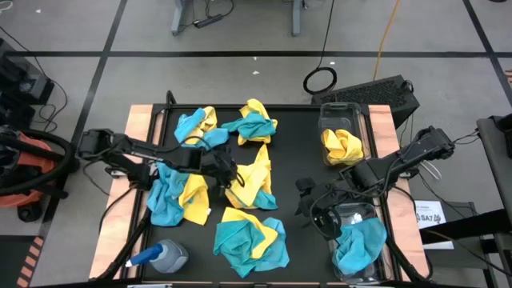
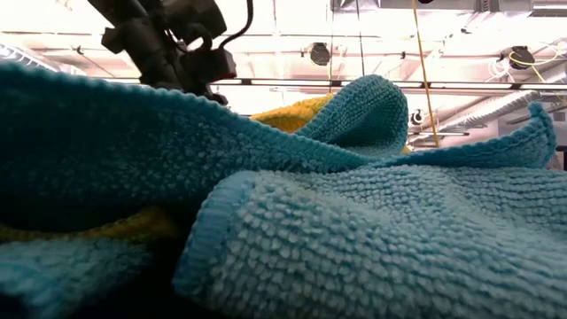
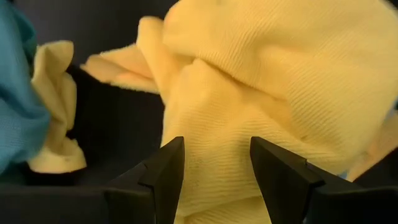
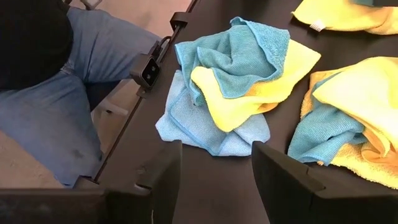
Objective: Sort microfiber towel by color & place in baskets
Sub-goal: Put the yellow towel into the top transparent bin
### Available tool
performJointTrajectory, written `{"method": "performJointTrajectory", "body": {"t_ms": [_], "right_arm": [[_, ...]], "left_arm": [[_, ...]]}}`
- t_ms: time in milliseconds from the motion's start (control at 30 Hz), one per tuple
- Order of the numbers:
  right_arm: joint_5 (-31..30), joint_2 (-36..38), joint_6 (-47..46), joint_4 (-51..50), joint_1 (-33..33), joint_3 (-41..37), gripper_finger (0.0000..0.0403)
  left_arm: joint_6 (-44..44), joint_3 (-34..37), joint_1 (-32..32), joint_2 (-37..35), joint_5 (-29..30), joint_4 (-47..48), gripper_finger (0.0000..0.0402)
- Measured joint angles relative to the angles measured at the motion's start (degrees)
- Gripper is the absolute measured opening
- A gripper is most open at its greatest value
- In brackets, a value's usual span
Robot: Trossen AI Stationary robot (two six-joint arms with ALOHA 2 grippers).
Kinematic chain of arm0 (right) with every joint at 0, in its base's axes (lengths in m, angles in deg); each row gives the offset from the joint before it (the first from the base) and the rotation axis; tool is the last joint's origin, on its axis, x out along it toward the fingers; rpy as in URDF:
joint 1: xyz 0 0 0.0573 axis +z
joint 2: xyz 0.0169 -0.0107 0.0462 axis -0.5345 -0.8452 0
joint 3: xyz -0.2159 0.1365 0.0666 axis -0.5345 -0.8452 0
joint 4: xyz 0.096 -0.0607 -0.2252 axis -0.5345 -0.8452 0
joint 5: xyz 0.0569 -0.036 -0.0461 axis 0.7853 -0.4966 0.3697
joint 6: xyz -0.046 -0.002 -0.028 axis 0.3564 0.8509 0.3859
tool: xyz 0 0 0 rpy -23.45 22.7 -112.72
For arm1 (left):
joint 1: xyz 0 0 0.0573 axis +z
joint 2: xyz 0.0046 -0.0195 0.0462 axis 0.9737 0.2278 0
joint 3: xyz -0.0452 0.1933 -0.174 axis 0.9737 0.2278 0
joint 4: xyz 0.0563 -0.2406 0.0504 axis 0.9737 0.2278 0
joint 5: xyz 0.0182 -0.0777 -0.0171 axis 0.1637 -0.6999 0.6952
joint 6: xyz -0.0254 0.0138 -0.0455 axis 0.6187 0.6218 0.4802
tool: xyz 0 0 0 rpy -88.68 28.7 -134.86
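Several heaps of yellow and teal microfiber towels lie on the black mat: far left point(image 1: 196, 126), far middle point(image 1: 254, 122), middle point(image 1: 254, 182), left point(image 1: 178, 198) and near middle point(image 1: 250, 240). My left gripper point(image 1: 232, 172) stands open, slanting down just short of the middle heap's yellow towel point(image 3: 249, 93). My right gripper point(image 1: 304, 200) hangs open over bare mat beside the baskets, facing the near heap point(image 4: 233, 87). The far basket point(image 1: 326, 120) holds a yellow towel point(image 1: 342, 144). The near basket point(image 1: 346, 214) holds a teal one point(image 1: 360, 244).
A blue-capped spray bottle point(image 1: 160, 256) lies at the mat's near left corner. A person's leg in jeans point(image 4: 68, 93) shows beyond the table's edge in the right wrist view. Teal towels point(image 2: 354, 221) fill the low view. Bare mat point(image 1: 300, 148) lies between the heaps and the baskets.
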Motion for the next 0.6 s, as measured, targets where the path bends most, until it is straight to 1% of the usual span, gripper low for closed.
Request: {"method": "performJointTrajectory", "body": {"t_ms": [100, 200, 333, 500, 533, 600], "right_arm": [[-0.08, 0.0, 0.08, -0.02, 0.0, 0.0, 0.0185], [-0.13, 0.0, 0.78, -0.03, 0.0, 0.0, 0.0185], [-1.65, 0.0, 1.46, 0.0, 0.0, 0.0, 0.0185], [-2.96, 0.0, 1.91, -0.12, 0.0, 0.0, 0.0185], [-2.97, 0.0, 2.02, -0.13, 0.0, 0.0, 0.0185], [-2.98, 0.0, 2.05, -0.09, 0.0, 0.0, 0.0185]], "left_arm": [[-0.03, 0.0, 1.31, 0.87, -3.27, 0.1, 0.0188], [-0.22, 0.0, 2.08, 1.69, -4.2, 0.54, 0.0167], [-0.43, 0.0, 2.91, 3.51, -4.88, 2.03, 0.0115], [-2.28, 0.0, 2.76, 6.09, -4.95, 2.01, 0.0022], [-2.68, -0.14, 2.76, 6.37, -4.93, 2.04, 0.0012], [-3.23, -1.13, 2.77, 6.63, -4.85, 2.89, 0.001]]}}
